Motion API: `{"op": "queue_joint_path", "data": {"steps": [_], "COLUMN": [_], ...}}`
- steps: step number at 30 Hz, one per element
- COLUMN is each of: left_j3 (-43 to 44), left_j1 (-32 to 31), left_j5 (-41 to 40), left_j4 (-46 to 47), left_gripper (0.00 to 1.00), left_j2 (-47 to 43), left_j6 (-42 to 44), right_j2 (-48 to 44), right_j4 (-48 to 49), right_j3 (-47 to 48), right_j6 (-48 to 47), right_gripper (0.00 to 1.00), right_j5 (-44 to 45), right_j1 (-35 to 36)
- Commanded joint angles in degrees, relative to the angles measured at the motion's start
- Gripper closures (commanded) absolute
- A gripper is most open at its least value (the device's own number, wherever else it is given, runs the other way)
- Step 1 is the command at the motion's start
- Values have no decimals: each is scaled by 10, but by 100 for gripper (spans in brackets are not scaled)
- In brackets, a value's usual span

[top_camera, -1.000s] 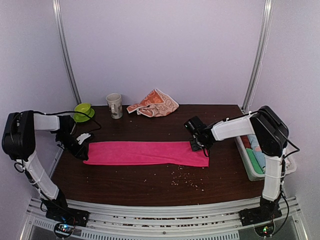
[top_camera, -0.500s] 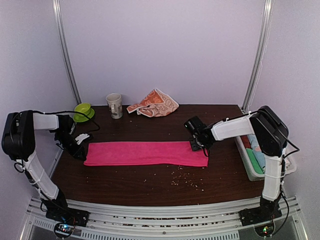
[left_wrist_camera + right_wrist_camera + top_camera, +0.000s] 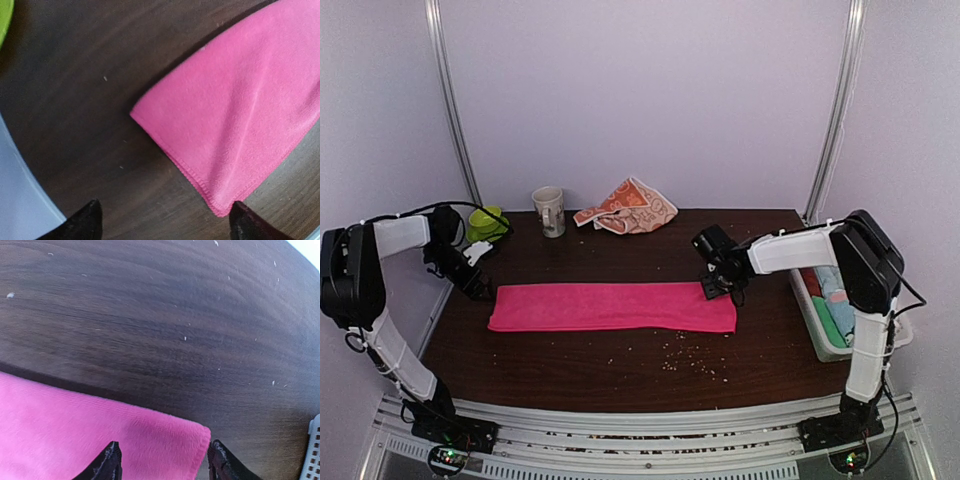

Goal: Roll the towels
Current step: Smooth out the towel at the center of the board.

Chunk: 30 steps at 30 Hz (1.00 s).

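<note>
The hot pink towel (image 3: pixel 612 306) lies flat as a long folded strip across the middle of the table. Its left end (image 3: pixel 240 110) shows in the left wrist view. My left gripper (image 3: pixel 478 278) hovers open just off that end, with the towel's near corner beside the right finger (image 3: pixel 245 224). My right gripper (image 3: pixel 718 290) is open over the towel's far right corner (image 3: pixel 165 440), one finger on each side of it. The orange towel with white prints (image 3: pixel 630 207) lies crumpled at the back by the wall.
A white mug (image 3: pixel 550 211) and a green cup (image 3: pixel 486 222) stand at the back left. A white basket (image 3: pixel 815 320) holding rolled cloths sits off the table's right edge. Crumbs (image 3: pixel 685 360) are scattered in front of the pink towel.
My left gripper has opened, let go of the pink towel's left end and drawn back toward the far left. The right gripper's jaws have widened over the right corner.
</note>
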Motion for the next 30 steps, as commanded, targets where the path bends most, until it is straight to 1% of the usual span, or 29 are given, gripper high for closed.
{"op": "queue_joint_path", "data": {"steps": [1, 4, 6, 8, 10, 11, 12, 15, 16, 18, 21, 26, 30], "left_j3": [26, 35, 36, 31, 16, 7, -3, -17, -19, -25, -45, -75, -85], "left_j1": [-33, -62, -65, -82, -107, -119, -130, -147, -148, -150, -154, -160, -160], "left_j5": [17, 5, 20, 27, 24, 18, 8, -15, -16, -23, -45, -86, -114], "left_j4": [38, 44, 65, 90, 123, 142, 159, 199, 208, 219, 244, 274, 287], "left_gripper": [3, 2, 2, 2, 2, 3, 4, 13, 17, 29, 43, 43, 40], "left_j2": [-33, -29, -30, -24, -17, -15, -11, 8, 15, 31, 43, 54, 72], "left_j6": [-14, -15, -26, -36, -44, -46, -48, -55, -56, -58, -57, -60, -70], "right_j2": [-75, -85, -83, -71, -51, -41, -31, -5, 2, 13, 26, 44, 19], "right_j4": [-31, -34, -23, -2, 11, 18, 26, 48, 53, 63, 69, 65, 77], "right_j3": [7, 9, 7, 7, 21, 29, 35, 47, 50, 51, 49, 41, 9], "right_j6": [-30, -61, -83, -96, -91, -85, -78, -56, -50, -42, -36, -31, -32], "right_gripper": [38, 39, 41, 44, 54, 62, 66, 79, 81, 82, 82, 84, 84], "right_j5": [-26, -20, -24, -34, -67, -93, -111, -146, -154, -164, -172, -182, -175], "right_j1": [21, 54, 80, 111, 133, 141, 148, 158, 159, 162, 163, 164, 165]}}
